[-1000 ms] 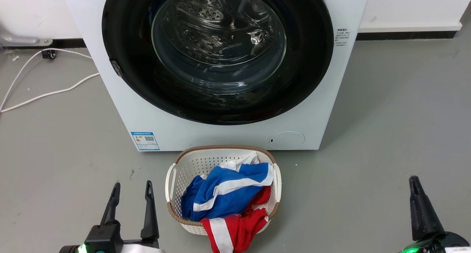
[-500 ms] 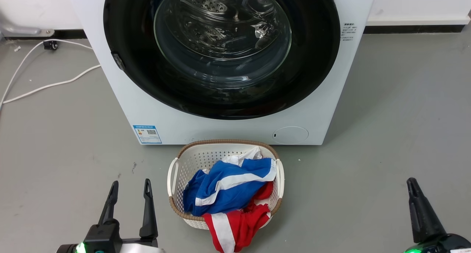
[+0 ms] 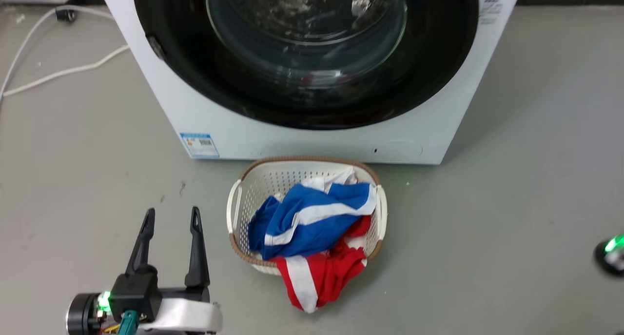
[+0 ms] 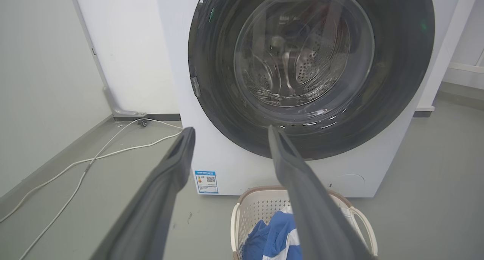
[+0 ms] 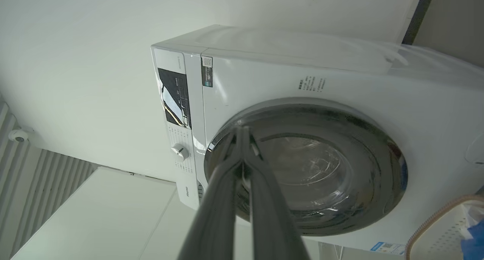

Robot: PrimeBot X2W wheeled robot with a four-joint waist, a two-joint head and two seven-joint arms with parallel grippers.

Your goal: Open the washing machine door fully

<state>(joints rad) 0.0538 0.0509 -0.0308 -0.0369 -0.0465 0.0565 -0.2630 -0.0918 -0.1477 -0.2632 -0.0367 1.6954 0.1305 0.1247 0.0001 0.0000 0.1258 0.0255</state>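
**Inspector:** State the position of the washing machine door.

**Examiner:** It stood ahead of the left gripper, beyond the fingertips and well apart from them. It sat flush against the front of the white washing machine, closed. In the left wrist view the door's glass lay above the two tips and mostly to their right. A small latch on the black rim sat just above the tip on that view's left.

**Inspector:** The state of the left fingers?

**Examiner:** Spread, with a clear gap and nothing between them. They hung over the grey floor.

**Inspector:** And the right gripper?

**Examiner:** Its fingers were pressed together, tips meeting, holding nothing. In the right wrist view the tips lay across the door's rim, on the side nearest the dial. I could not tell from that view how far off the door was.

**Inspector:** What else was recorded near the fingers?

**Examiner:** A white laundry basket with a brown rim stood on the floor, near the left fingers and to their right, just before the machine's base. It held a blue and white garment. A red and white garment hung over its near edge. A white cable ran along the floor beyond the left fingertips and to their left, well apart.
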